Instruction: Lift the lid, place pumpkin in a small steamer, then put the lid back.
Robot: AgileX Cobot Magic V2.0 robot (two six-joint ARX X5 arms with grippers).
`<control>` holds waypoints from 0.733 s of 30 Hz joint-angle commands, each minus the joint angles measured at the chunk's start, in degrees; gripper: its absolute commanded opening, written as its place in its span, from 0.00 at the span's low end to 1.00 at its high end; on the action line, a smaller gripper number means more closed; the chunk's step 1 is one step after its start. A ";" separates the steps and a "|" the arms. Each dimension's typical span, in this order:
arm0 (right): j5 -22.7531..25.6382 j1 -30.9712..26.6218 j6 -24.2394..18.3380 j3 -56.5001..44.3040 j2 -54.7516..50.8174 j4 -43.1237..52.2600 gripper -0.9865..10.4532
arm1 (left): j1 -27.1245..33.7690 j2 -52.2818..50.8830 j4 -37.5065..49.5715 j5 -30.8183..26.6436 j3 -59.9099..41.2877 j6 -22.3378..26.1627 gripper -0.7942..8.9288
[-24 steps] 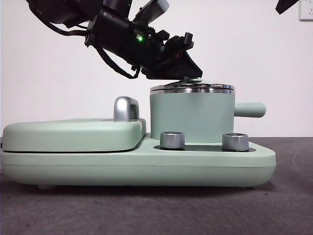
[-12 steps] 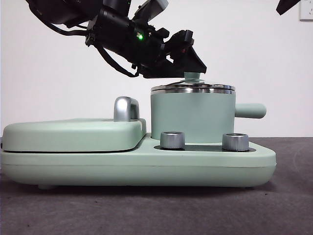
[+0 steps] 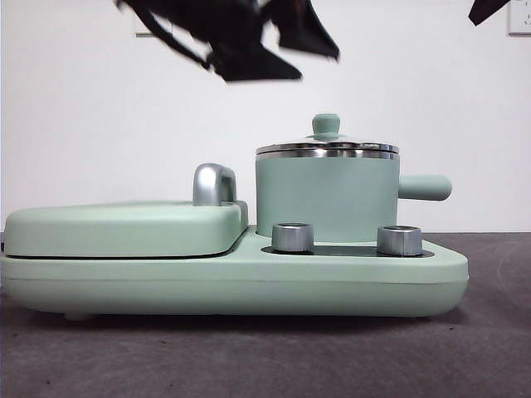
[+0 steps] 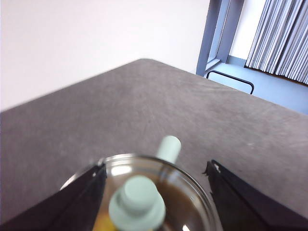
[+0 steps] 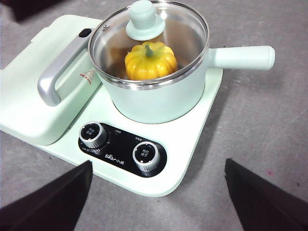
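Left gripper (image 4: 154,192) hangs above the lid (image 4: 144,192), jaws spread wide to either side of the knob and touching nothing; in the front view it shows as a blurred dark shape (image 3: 249,41) high over the appliance. Right gripper (image 5: 159,197) waits well back from the appliance base's front corner, jaws also spread and empty.

On the grey table (image 5: 269,125) sits the wide mint-green appliance base (image 5: 192,144), carrying the flat griddle cover (image 5: 29,96) with its steel handle (image 5: 57,72) on one side and the small steamer (image 5: 163,96) on the other, its stubby side handle (image 5: 240,57) pointing away from the cover. The lid lies seated on the steamer's steel rim, knob (image 5: 142,19) upright at centre. Through the glass the pumpkin (image 5: 150,60) rests inside the pot, green stem up. Two silver knobs (image 5: 92,134) stand on the black panel at the base's front edge.
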 commanded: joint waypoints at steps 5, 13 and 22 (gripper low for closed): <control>0.15 0.42 -0.94 0.39 0.37 0.46 0.46 | 2.40 -8.57 -19.98 0.09 1.22 -4.68 0.43; 0.09 0.42 -2.82 0.39 0.39 0.50 0.46 | 7.30 -16.35 -35.85 -2.32 1.03 -5.11 0.44; 0.04 0.42 -4.15 0.39 1.27 0.50 0.46 | 12.13 -29.29 -43.36 -2.95 -4.76 -4.39 0.43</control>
